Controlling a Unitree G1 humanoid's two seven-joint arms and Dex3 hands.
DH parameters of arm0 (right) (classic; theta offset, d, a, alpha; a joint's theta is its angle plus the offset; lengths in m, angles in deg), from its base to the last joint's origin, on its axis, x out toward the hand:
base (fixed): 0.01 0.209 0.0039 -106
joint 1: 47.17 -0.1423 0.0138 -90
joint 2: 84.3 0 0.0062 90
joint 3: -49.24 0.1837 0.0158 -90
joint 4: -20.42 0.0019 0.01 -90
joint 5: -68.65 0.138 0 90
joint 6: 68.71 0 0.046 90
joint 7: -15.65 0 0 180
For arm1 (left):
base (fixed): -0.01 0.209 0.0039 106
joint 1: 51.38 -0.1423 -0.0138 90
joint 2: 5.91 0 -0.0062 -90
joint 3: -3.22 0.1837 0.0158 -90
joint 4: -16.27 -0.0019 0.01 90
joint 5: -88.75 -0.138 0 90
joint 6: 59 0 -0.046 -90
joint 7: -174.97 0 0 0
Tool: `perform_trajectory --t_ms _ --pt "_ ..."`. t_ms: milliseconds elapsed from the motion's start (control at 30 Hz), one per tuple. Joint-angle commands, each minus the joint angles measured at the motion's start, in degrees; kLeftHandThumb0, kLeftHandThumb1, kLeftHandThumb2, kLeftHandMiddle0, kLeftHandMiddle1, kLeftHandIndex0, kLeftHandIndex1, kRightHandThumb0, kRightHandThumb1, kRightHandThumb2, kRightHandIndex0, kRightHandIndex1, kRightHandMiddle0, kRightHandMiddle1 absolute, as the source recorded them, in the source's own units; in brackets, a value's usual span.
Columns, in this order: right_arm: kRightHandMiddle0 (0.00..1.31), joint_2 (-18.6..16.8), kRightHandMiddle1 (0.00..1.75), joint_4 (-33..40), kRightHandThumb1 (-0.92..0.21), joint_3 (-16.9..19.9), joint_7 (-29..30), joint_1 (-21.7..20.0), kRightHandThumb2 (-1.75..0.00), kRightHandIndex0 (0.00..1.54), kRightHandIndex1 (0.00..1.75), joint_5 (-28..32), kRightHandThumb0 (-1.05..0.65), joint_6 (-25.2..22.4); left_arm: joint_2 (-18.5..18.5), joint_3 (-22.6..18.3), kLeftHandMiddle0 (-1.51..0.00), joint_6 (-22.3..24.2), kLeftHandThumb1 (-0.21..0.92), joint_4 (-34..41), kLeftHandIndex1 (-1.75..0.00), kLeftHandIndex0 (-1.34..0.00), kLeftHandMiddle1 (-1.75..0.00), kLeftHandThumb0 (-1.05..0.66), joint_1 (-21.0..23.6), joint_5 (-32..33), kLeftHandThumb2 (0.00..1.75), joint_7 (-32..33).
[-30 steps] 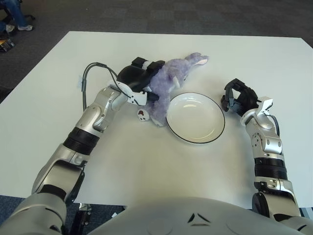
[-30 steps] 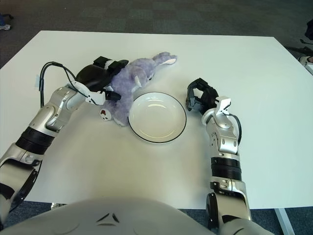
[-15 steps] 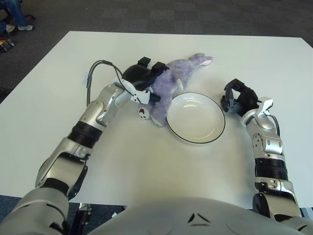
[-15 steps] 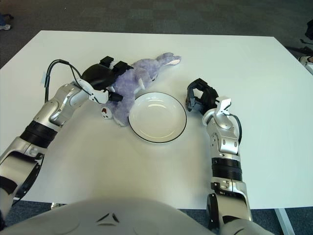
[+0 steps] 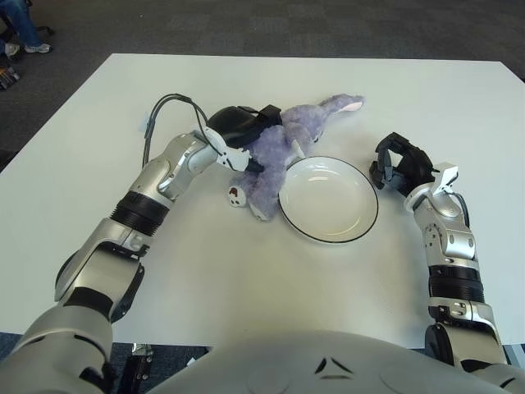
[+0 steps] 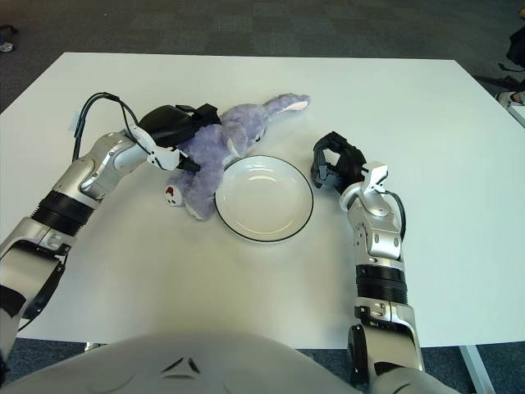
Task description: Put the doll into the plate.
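A purple plush doll point(image 5: 279, 152) lies on the white table just left of a white plate with a black rim point(image 5: 367, 220). Its lower body touches the plate's left rim and its head points to the far right. My left hand point(image 5: 243, 131) is shut on the doll's back from the left. My right hand point(image 5: 395, 164) rests on the table just right of the plate, fingers curled and holding nothing. The plate is empty.
The white table point(image 5: 246, 271) extends on all sides, with its far edge and dark carpet beyond. A black cable point(image 5: 164, 111) loops over my left forearm. A person's legs point(image 5: 20, 29) show at the far left corner.
My left hand has pushed the doll to the right and slightly back toward me, so the doll's body lies closer against the plate's rim. The right hand has not moved.
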Motion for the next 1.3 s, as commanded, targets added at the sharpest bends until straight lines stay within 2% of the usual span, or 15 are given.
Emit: perform_trajectory --t_ms 0,133,367,467,533,700,900,967,1000,1100,1267 --pt "0.49 0.32 1.75 -0.15 -0.47 0.23 -0.23 0.95 -1.12 1.26 1.75 0.40 -0.44 -1.06 1.13 1.63 -1.07 0.14 0.62 0.36 -1.74 -0.37 -1.75 -0.39 -1.05 -2.23 0.92 -1.11" --pt "0.50 0.25 1.75 -0.31 -0.47 0.28 -0.15 0.93 -1.13 1.26 1.75 0.37 -0.44 -0.84 1.60 2.15 -1.04 0.98 0.60 1.31 -1.75 -0.39 -1.75 -0.39 -0.62 -3.71 0.95 -2.26" --pt "0.51 0.36 1.75 -0.41 -0.45 0.22 -0.29 0.90 -1.15 1.25 1.75 0.32 -0.44 -0.80 1.99 2.60 -0.87 3.12 0.56 2.65 -1.73 -0.43 -1.75 -0.40 -0.49 -6.02 0.99 -2.69" --pt "0.51 0.42 1.75 -0.38 -0.45 0.20 -0.42 0.82 -1.15 1.25 1.75 0.40 -0.44 -0.96 1.92 2.68 -0.75 4.06 0.34 2.24 -1.56 -0.54 -1.75 -0.14 -0.06 -6.67 1.23 -2.52" --pt "0.51 0.45 1.75 -0.39 -0.45 0.20 -0.50 0.82 -1.15 1.26 1.75 0.40 -0.44 -0.92 1.80 2.67 -0.72 4.73 0.28 2.12 -1.52 -0.58 -1.75 -0.07 -0.07 -7.03 1.29 -2.47" --pt "0.51 0.47 1.75 -0.45 -0.45 0.24 -0.76 0.84 -1.16 1.26 1.75 0.37 -0.44 -0.76 1.40 2.53 -0.67 5.67 0.23 1.57 -1.43 -0.66 -1.75 -0.02 -0.18 -7.26 1.32 -1.35" --pt "0.51 0.64 1.75 -0.85 -0.45 0.17 -1.03 0.68 -1.16 1.26 1.75 0.28 -0.44 -0.79 0.88 2.26 -0.67 5.73 0.14 1.02 -1.31 -0.83 -1.75 0.00 -0.81 -7.06 1.38 1.83" --pt "0.51 0.66 1.75 -0.80 -0.45 0.17 -1.05 0.69 -1.15 1.26 1.75 0.29 -0.44 -0.91 0.88 2.18 -0.65 5.93 0.10 1.34 -1.41 -0.83 -1.75 0.00 -1.05 -6.93 1.45 2.16" --pt "0.51 0.67 1.75 -0.75 -0.45 0.16 -1.08 0.69 -1.15 1.26 1.75 0.30 -0.44 -0.98 0.81 2.02 -0.68 6.20 0.07 1.67 -1.53 -0.82 -1.70 0.00 -1.26 -6.85 1.52 2.42" --pt "0.51 0.66 1.75 -0.84 -0.45 0.16 -1.15 0.64 -1.15 1.27 1.75 0.26 -0.44 -1.00 0.55 1.77 -0.77 6.79 0.01 1.96 -1.68 -0.81 -1.56 0.00 -1.59 -6.75 1.58 3.25" --pt "0.51 0.61 1.75 -1.14 -0.45 0.17 -1.20 0.50 -1.15 1.27 1.75 0.27 -0.44 -0.87 -0.14 1.34 -0.87 7.32 -0.03 1.71 -1.73 -0.81 -1.41 0.00 -2.08 -6.61 1.59 6.16"
